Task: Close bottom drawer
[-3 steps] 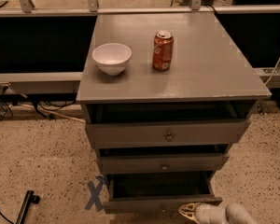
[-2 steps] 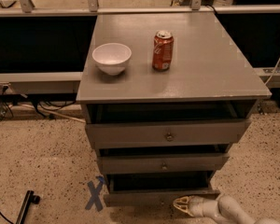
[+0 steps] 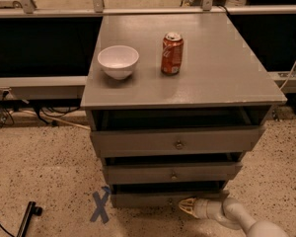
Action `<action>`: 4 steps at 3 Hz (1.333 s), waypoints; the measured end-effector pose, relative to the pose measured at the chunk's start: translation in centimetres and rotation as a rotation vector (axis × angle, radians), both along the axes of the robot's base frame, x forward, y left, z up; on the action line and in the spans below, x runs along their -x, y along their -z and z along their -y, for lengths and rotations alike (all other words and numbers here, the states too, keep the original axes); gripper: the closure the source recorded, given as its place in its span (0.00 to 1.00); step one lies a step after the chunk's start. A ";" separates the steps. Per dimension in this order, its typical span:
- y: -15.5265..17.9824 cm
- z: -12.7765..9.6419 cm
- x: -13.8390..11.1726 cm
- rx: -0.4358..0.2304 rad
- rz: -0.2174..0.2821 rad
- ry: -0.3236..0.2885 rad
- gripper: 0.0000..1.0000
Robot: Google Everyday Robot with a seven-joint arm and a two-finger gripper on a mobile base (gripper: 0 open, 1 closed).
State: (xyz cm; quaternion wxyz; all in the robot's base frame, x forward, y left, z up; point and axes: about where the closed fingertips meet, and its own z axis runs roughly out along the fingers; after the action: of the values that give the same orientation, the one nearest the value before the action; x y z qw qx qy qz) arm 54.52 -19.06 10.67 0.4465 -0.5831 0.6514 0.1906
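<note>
The grey cabinet shows three drawers, each pulled out a little. The bottom drawer is the lowest and narrowest, with a slim grey front; only a thin dark gap of its inner box shows above the front. My gripper comes in low from the bottom right on a white arm, and its yellowish tip sits against the bottom drawer's front, right of centre near the floor. The mid-width drawer and the widest top drawer sit above it, slightly open.
A white bowl and a red soda can stand on the cabinet top. A blue tape X marks the speckled floor at the cabinet's lower left. A dark tool lies at bottom left. Cables run along the left wall.
The bottom drawer has slid inward: its dark inner box showed widely one second ago and is now a thin gap. My gripper has moved left and inward with the drawer front.
</note>
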 end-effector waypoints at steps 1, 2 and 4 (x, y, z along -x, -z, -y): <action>0.8 0.1 -1.8 0.015 -0.012 0.003 1.00; 1.8 0.7 -2.7 0.022 -0.036 -0.003 1.00; 4.2 2.8 1.5 -0.050 -0.099 -0.054 1.00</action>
State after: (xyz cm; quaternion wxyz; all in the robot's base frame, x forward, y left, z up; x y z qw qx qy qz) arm 53.04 -21.81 6.49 0.4228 -0.5791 0.6516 0.2475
